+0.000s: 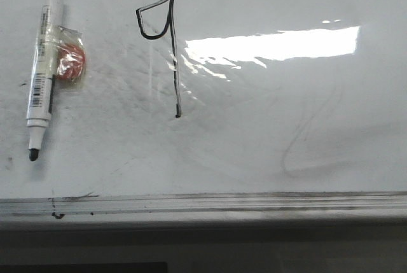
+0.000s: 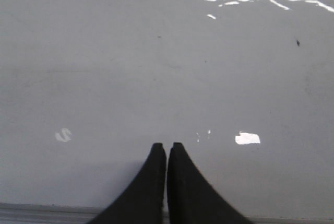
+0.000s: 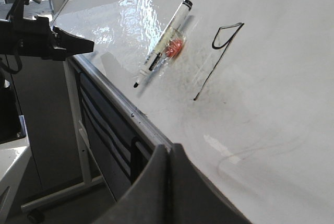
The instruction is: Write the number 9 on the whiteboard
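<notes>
The number 9 (image 1: 166, 44) is drawn in thin black marker on the whiteboard (image 1: 254, 133), with an angular loop over a long straight stem. It also shows in the right wrist view (image 3: 219, 57). A white marker (image 1: 43, 63) with a black tip lies uncapped on the board to the left of the figure, an orange-red lump (image 1: 70, 61) taped to its side; it also shows in the right wrist view (image 3: 162, 41). My left gripper (image 2: 167, 146) is shut and empty over bare board. My right gripper (image 3: 168, 148) is shut and empty by the board's rail.
A grey metal rail (image 1: 203, 203) runs along the board's near edge. A faint grey curved erased smear (image 1: 305, 139) lies right of the figure. A bright glare patch (image 1: 273, 44) sits on the board. The left arm (image 3: 47, 41) shows beyond the board's edge, above the stand's legs (image 3: 68, 182).
</notes>
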`<action>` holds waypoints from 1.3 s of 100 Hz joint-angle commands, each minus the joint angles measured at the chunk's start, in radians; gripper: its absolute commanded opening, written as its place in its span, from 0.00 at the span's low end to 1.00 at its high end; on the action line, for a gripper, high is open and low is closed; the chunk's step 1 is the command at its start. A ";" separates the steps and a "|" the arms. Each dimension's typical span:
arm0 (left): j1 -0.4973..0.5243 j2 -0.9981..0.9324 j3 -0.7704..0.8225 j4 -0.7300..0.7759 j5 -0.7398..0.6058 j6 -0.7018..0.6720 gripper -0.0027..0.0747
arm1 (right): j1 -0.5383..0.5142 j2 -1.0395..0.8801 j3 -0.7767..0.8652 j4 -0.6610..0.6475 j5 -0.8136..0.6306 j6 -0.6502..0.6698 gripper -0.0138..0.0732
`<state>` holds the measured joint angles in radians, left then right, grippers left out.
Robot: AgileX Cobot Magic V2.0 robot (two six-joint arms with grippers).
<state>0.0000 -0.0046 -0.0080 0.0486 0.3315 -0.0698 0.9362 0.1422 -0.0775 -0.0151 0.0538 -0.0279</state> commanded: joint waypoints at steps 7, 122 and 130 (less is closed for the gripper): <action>0.002 -0.028 0.041 -0.002 -0.048 -0.002 0.01 | 0.000 0.009 -0.026 -0.008 -0.085 -0.004 0.09; 0.002 -0.028 0.041 -0.002 -0.048 -0.002 0.01 | -0.640 0.013 0.100 -0.008 -0.222 -0.004 0.09; 0.002 -0.028 0.041 -0.002 -0.048 -0.002 0.01 | -0.757 -0.051 0.100 -0.004 -0.116 -0.004 0.09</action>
<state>0.0000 -0.0046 -0.0080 0.0486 0.3315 -0.0698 0.2888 0.1306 0.0138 -0.0151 -0.0856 -0.0254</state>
